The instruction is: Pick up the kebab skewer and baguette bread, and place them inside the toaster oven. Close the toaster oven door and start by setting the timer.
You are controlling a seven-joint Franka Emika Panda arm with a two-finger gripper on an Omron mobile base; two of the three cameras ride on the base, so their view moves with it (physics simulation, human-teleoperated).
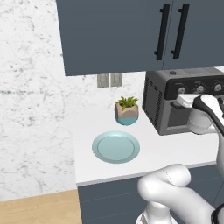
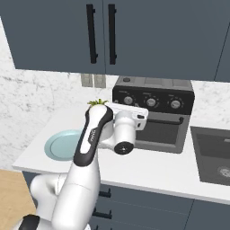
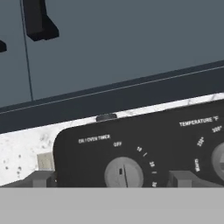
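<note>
From the left base view, the toaster oven (image 1: 183,103) stands on the white counter (image 1: 170,151) at the right, under the dark wall cabinets (image 1: 131,35), its door (image 1: 183,118) up and shut as far as I can tell behind the arm. A potted plant (image 1: 127,110) sits just left of it, and a pale blue plate (image 1: 116,147) lies nearer the counter's front edge.

From the right base view, the oven's three knobs line its black panel (image 2: 152,101); a sink (image 2: 213,155) lies to the right.

In the hand view, the gripper (image 3: 111,178) stands spread wide, holding nothing, its fingertips (image 3: 41,178) flanking the left knob (image 3: 124,173). Lettering reads "ON / OVEN TIMER", "OFF" and "TEMPERATURE °F".
</note>
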